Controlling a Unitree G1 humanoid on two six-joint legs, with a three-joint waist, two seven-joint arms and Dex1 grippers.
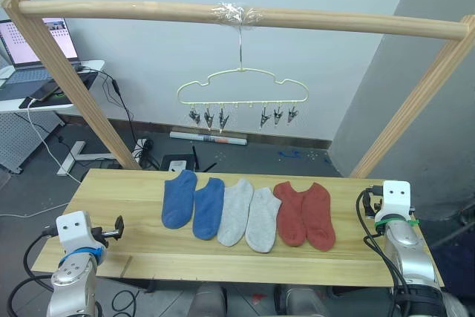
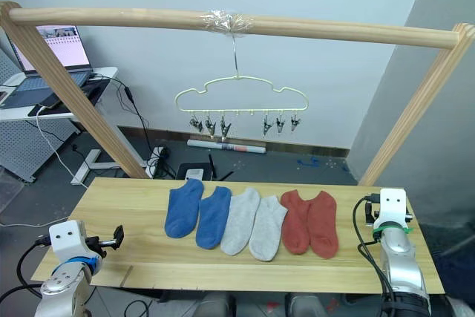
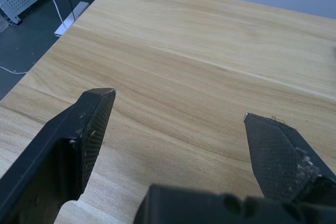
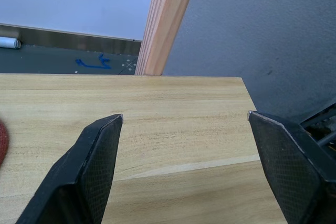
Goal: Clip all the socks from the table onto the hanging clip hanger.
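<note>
Pale wood table point(image 1: 133, 198) carried six socks in a row at its middle: two blue socks point(image 1: 191, 200), two grey socks point(image 1: 248, 214), two red socks point(image 1: 305, 214), each touching its neighbour. Above the socks, the hanger point(image 1: 242, 85) hung from the pole point(image 1: 148, 11), its clips point(image 1: 223, 117) bare. Left of the socks, the left gripper point(image 3: 181, 116) hovered over bare table, fingers spread wide. Right of the socks, the right gripper point(image 4: 184, 124) was spread wide too, holding nothing.

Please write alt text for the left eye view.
Six socks, paired blue, grey and red, lie in a row on the table. Above, the empty clip hanger hangs from a wooden pole.
</note>
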